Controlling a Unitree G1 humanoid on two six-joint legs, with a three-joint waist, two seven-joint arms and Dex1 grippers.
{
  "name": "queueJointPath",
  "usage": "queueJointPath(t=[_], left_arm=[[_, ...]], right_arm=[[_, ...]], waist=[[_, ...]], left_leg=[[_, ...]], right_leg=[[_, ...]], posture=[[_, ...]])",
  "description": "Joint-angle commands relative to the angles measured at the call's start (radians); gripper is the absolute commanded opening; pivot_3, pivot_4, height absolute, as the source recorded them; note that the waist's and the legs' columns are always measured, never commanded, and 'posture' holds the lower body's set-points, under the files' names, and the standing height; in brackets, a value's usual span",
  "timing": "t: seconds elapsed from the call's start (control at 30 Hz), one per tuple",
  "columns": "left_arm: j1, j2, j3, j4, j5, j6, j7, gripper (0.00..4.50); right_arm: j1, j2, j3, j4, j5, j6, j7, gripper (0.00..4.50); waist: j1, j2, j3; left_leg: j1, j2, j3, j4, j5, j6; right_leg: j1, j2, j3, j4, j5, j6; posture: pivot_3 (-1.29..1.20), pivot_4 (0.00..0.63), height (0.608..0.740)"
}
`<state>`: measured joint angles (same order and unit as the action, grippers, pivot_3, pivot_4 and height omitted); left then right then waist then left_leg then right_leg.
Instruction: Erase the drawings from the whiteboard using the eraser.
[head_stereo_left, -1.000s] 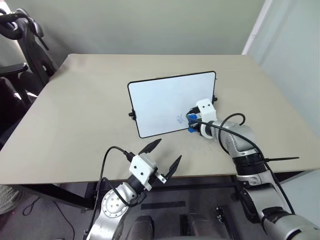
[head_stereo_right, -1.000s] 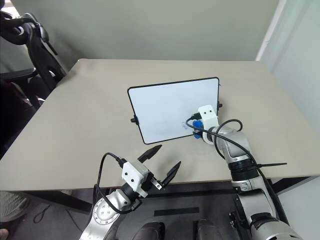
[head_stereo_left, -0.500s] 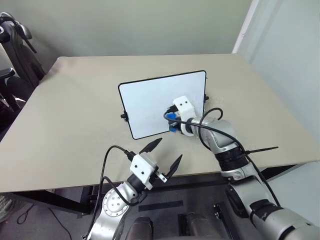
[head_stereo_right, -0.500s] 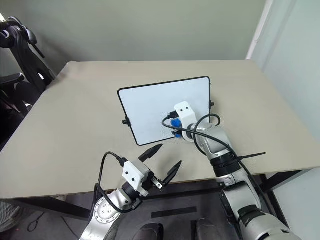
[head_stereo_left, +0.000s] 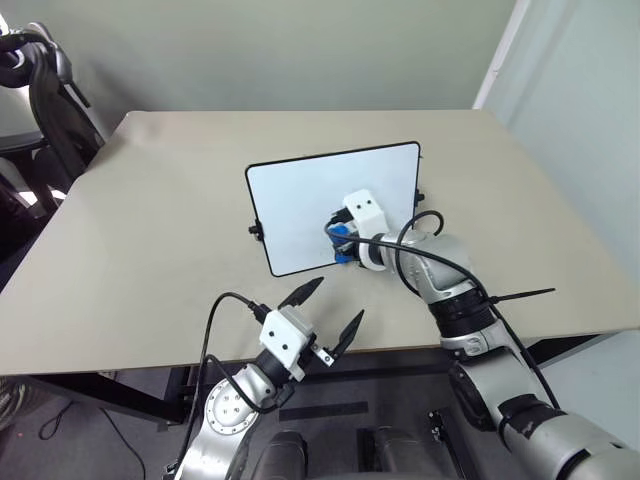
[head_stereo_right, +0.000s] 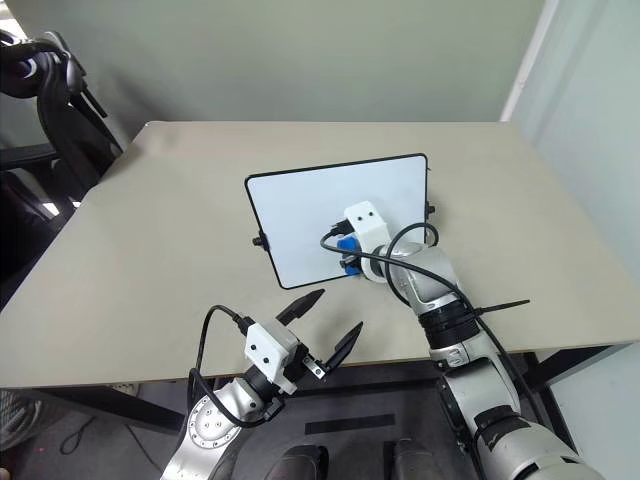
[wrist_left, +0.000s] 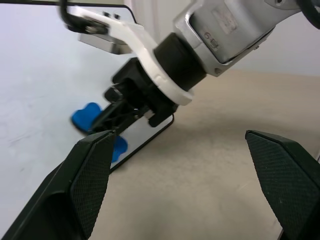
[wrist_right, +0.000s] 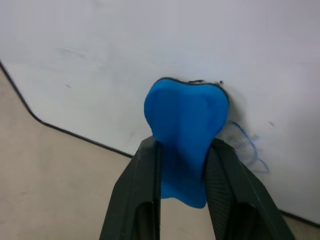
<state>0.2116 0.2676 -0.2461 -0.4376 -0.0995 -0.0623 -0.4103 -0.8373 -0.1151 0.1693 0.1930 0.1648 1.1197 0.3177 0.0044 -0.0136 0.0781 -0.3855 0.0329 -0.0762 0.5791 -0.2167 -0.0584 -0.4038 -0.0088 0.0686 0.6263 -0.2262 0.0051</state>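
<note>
The eraser (wrist_right: 185, 135) is clamped in the right end effector (wrist_right: 182, 170) and pressed on the whiteboard (head_stereo_left: 300, 200), just beside the drawings (wrist_right: 247, 145) near the board's lower edge. The left end effector (head_stereo_left: 325, 315) is held open above the bench (head_stereo_left: 150, 200). The eraser should be kept flat and swept sideways across the scribble.

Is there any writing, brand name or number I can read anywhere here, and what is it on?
"G1", or close to it: small raised marking on the grey casing of the right arm, too blurred to read with certainty.
The drawings on the whiteboard: a blue scribble beside the eraser, not letters or numbers.
No other readable text.
</note>
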Motion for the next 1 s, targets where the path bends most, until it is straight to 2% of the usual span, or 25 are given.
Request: queueJointPath(t=[0.03, 0.27, 0.7, 1.0], left_arm=[[-0.007, -0.003, 0.005, -0.023, -0.002, -0.017, -0.001, 4.50], [-0.007, -0.003, 0.003, -0.025, -0.003, -0.015, -0.003, 4.50], [0.003, -0.004, -0.001, -0.041, -0.002, -0.010, 0.002, 4.50], [0.011, -0.005, -0.002, -0.050, -0.002, -0.010, 0.005, 4.50]], right_arm=[[-0.018, -0.022, -0.043, -0.009, 0.003, 0.043, -0.013, 1.16], [-0.022, -0.031, -0.052, -0.017, 0.001, 0.092, -0.015, 1.16], [-0.037, -0.045, 0.072, -0.047, 0.026, 0.163, 0.072, 1.16], [-0.047, -0.048, 0.093, -0.061, 0.034, 0.167, 0.099, 1.16]], waist=[[0.002, 0.000, 0.000], [0.001, 0.000, 0.000], [0.001, -0.004, -0.004], [0.000, -0.004, -0.006]], left_leg=[[-0.001, 0.000, 0.000, 0.000, 0.000, 0.000], [-0.001, 0.000, 0.001, 0.000, 0.001, 0.001], [0.003, 0.000, 0.000, 0.001, 0.000, 0.005], [0.004, 0.000, 0.001, 0.001, -0.001, 0.007]], right_leg=[[-0.001, 0.000, 0.001, 0.000, -0.001, 0.001], [-0.002, 0.001, 0.001, 0.000, 0.002, -0.001], [0.000, 0.002, 0.003, 0.000, -0.001, 0.004], [0.000, 0.003, 0.005, 0.000, -0.002, 0.004]], posture=[[0.00, 0.150, 0.730], [0.00, 0.150, 0.730], [0.00, 0.150, 0.730], [0.00, 0.150, 0.730]])
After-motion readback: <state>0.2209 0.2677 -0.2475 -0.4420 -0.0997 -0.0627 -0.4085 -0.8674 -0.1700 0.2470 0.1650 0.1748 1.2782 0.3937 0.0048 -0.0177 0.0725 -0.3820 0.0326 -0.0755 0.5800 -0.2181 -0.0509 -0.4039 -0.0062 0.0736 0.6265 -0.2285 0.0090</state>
